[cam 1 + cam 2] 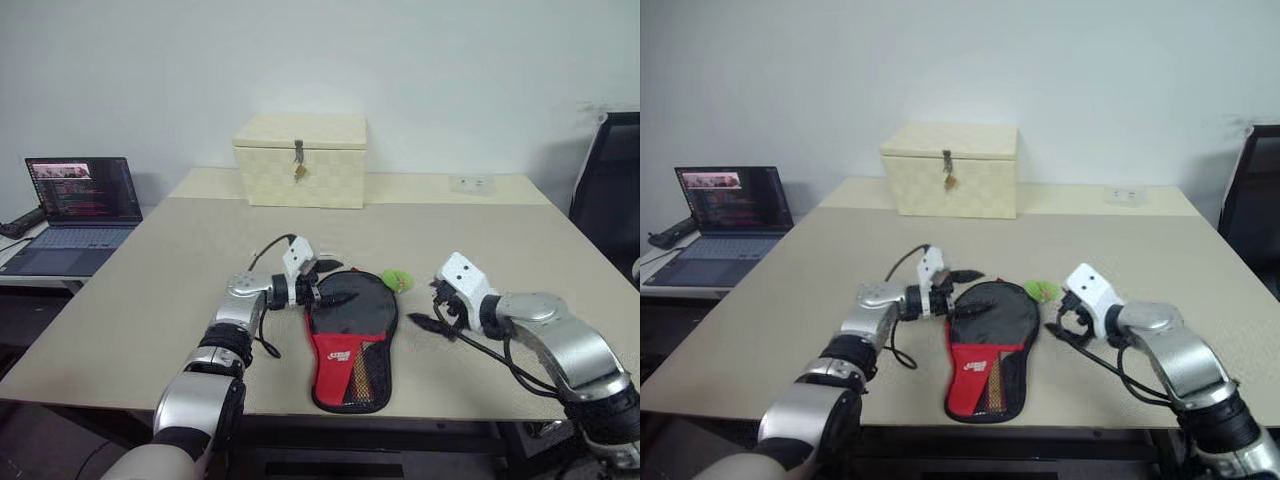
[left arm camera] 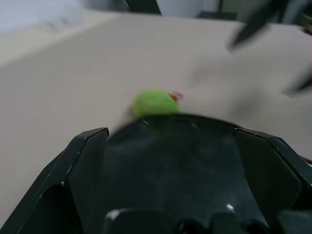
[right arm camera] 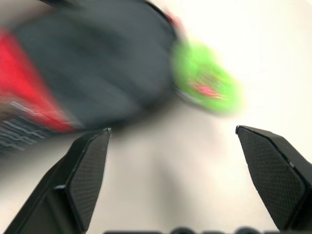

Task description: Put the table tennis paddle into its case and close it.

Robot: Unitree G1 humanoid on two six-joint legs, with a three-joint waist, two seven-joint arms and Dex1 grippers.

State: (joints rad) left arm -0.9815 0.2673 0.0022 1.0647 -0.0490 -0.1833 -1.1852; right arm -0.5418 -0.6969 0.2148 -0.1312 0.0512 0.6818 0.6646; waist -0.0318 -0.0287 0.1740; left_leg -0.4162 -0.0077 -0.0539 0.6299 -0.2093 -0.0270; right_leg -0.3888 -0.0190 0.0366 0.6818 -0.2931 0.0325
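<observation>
On a beige worktop [image 1: 150,290], the case [image 1: 352,340] lay flat, seemingly closed, paddle unseen, my left fingers [image 1: 322,284] and right fingers [image 1: 428,308] apart, holding nothing.

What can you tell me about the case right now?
The case lies flat near the table's front edge, paddle-shaped, soft black fabric with a red panel, white logo and mesh pocket at its narrow end, which points toward the robot. A green tag sits at its round far end. The left gripper hovers at its upper left edge; contact is unclear.
</observation>
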